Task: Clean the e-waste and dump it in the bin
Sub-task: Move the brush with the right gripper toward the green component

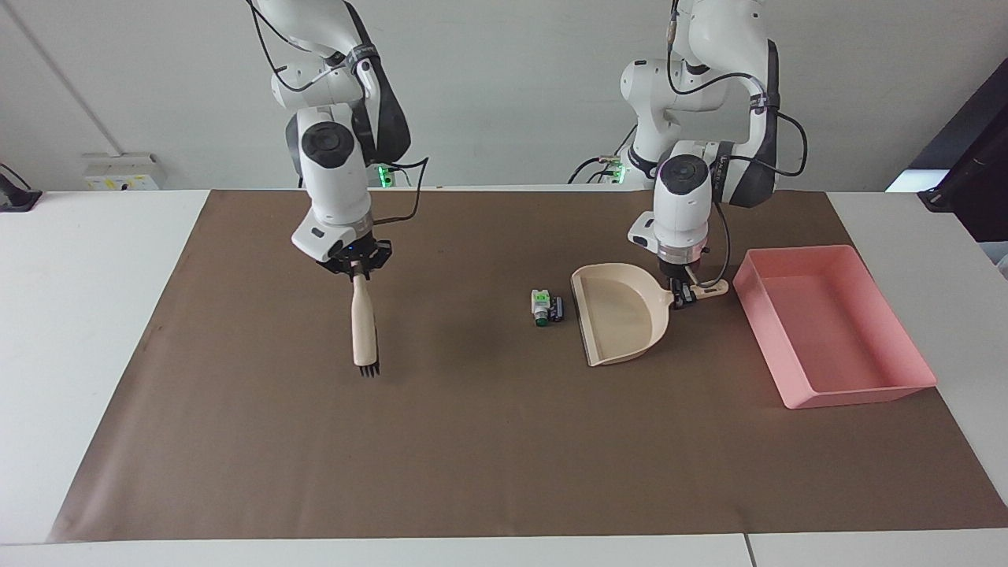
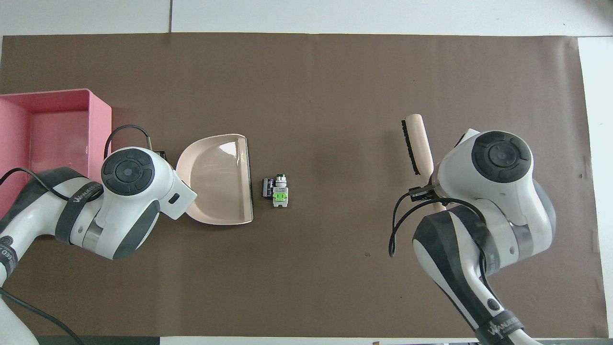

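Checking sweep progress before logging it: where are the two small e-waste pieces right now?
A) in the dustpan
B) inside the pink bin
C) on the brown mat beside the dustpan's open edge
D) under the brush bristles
C: the e-waste lies on the brown mat beside the dustpan, outside its open edge; the pink bin holds nothing visible.

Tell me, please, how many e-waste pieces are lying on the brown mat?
2: a white-and-green piece and a dark piece, side by side just off the dustpan's open edge. Neither is in the pink bin; none looks hidden.
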{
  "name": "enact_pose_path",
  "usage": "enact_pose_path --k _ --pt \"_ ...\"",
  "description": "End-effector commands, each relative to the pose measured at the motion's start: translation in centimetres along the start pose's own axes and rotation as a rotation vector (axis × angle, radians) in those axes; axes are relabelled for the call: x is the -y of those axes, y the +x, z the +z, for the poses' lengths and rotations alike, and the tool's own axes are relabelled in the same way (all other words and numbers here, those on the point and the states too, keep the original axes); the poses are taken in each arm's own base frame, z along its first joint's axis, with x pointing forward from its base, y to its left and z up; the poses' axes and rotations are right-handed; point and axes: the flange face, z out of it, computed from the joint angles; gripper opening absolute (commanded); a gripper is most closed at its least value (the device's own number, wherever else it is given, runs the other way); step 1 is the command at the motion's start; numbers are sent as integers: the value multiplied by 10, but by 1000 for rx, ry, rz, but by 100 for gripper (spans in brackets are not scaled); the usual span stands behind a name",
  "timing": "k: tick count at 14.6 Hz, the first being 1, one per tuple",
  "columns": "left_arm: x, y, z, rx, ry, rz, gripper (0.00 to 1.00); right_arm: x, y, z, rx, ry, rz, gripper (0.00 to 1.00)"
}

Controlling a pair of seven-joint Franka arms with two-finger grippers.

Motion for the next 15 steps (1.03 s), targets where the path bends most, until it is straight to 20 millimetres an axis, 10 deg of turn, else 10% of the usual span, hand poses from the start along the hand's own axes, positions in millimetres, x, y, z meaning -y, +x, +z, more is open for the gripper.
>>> enact_pose_path --k 1,8,15 --pt "9 -11 -23 32 12 -20 0 33 0 -1 3 -34 -20 0" --pt "0 7 -30 153 -14 85 0 210 20 27 20 -74 86 0" --pt "-8 23 -19 186 -30 140 0 279 -9 21 -5 7 66 0"
